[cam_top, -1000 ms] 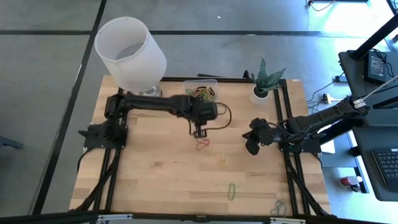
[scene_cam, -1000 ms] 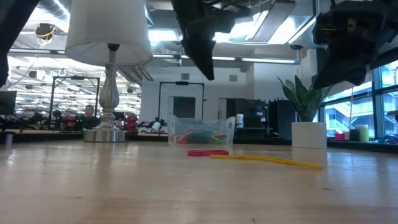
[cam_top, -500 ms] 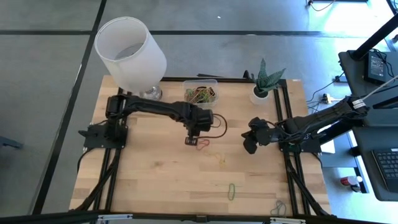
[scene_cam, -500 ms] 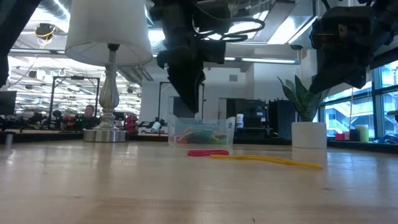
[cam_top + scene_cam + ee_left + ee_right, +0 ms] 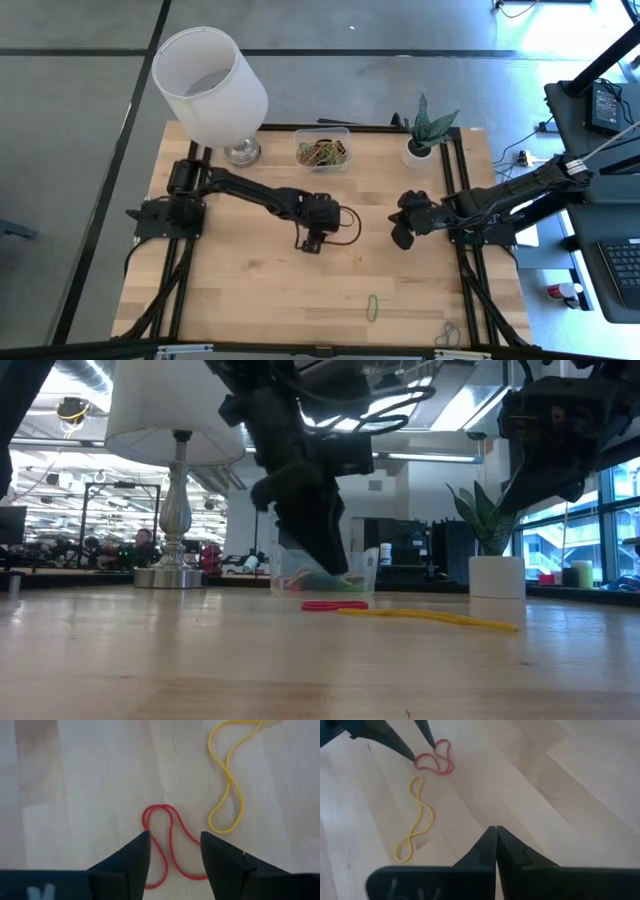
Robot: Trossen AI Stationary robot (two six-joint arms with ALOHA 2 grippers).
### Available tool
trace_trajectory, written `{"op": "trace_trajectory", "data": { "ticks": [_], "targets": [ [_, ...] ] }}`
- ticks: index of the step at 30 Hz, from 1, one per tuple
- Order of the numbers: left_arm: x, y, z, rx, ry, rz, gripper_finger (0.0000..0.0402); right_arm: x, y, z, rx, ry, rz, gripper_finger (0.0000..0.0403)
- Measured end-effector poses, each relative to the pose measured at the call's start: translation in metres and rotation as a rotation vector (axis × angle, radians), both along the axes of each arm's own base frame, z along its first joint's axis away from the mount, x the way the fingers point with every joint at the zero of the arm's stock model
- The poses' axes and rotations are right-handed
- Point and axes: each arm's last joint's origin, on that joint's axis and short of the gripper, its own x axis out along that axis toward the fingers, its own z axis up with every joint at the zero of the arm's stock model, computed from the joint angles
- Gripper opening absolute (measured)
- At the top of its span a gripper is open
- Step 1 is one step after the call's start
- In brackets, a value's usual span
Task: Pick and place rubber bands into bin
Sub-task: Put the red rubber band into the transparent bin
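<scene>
Straddling red rubber band [image 5: 167, 845]: left gripper [image 5: 172, 851] spread, band runs lengthwise betw. tips; right gripper [image 5: 496, 845] pressed together, farther.

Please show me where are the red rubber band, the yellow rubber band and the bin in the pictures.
red rubber band [image 5: 170, 845]: left wrist view, on the strand between the open fingers.
yellow rubber band [image 5: 227, 785]: left wrist view, on the crossing of its twisted loop.
bin [image 5: 322, 133]: high view, on its far rim.

My left gripper [image 5: 172, 851] hangs over mid-table, straddling one rubber band [image 5: 167, 845]; another band [image 5: 227, 780] lies just beside it. The bin [image 5: 323, 152] sits behind, between lamp [image 5: 210, 85] and plant [image 5: 428, 130].
</scene>
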Motion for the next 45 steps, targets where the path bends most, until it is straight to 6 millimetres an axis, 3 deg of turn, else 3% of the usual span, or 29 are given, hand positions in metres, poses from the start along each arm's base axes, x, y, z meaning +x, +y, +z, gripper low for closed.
{"op": "trace_trajectory", "data": {
  "ticks": [11,14,18,21,26,30,35,45],
  "targets": [
    [-0.001,-0.003,-0.042,0.047,0.066,0.04,0.0142,0.001,0.006,0.0,0.043,0.021,0.133,0.0006],
    [0.002,-0.003,-0.045,0.035,0.048,0.049,0.0107,0.0,0.009,0.0,0.058,0.02,0.156,0.0006],
    [0.003,-0.004,-0.046,0.01,0.041,0.049,0.0022,-0.001,0.013,0.0,0.075,0.014,0.163,0.0006],
    [0.004,-0.003,-0.042,0.011,0.032,0.053,0.0005,-0.001,0.016,0.0,0.077,0.011,0.177,0.0006],
    [0.011,0.003,-0.022,0.007,0.032,0.065,0.0002,0.001,0.019,0.002,0.087,-0.023,0.19,0.0006],
    [0.023,0.016,0.019,0.035,-0.017,0.108,0.0002,0.002,0.02,0.004,0.095,-0.05,0.19,0.0006],
    [0.028,0.037,0.057,0.105,0.001,0.101,0.0002,0.004,0.02,0.006,0.108,-0.081,0.156,0.0006],
    [0.031,0.113,0.129,0.276,-0.124,0.238,0.0002,0.007,0.019,0.007,0.144,-0.126,0.046,0.0006]
  ]
}}
